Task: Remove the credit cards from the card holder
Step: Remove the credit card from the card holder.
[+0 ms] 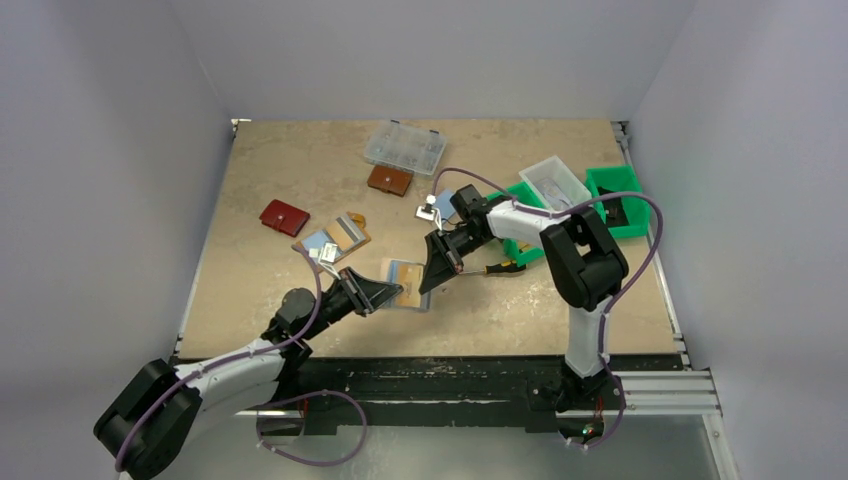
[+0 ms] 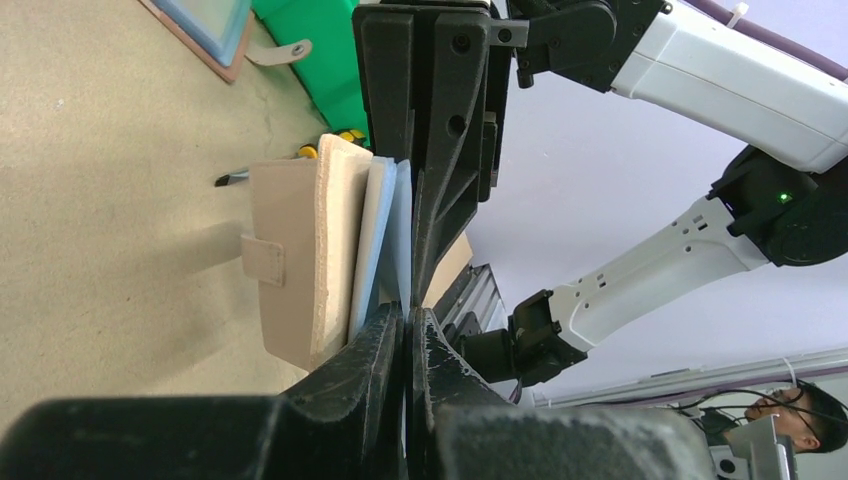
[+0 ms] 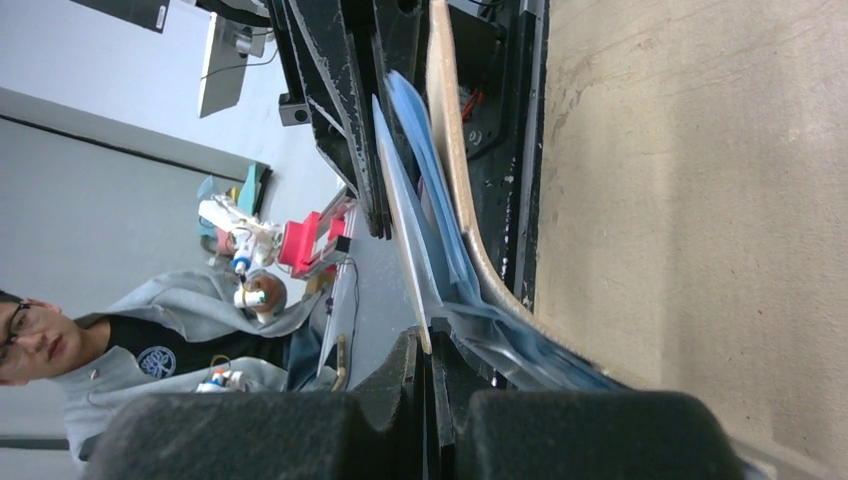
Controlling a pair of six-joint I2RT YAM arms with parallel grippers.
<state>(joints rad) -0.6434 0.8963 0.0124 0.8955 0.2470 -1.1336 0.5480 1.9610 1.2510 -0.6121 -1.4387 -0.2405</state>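
The left hand [image 2: 405, 330] is pinching the small tan folding card holder [image 2: 295, 260], right between both hands. The right hand [image 3: 428, 350] is pinching what looks like a thin tan-gold card [image 3: 405, 220]. I'd be pulling straight, slowly.

left arm [image 1: 235, 364]: white shells, black joints
right arm [image 1: 520, 215]: same
cables [image 1: 660, 232]: purple
LED [image 2: 784, 196]: green, 3 o'clock, left wrist view

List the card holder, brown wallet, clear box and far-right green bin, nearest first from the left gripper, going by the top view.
1. Card holder: right at the left gripper's fingers, near the front.
2. Brown wallet: farther back, mid-table.
3. Clear box: just behind the wallet, by the back edge.
4. Green bin: far right.
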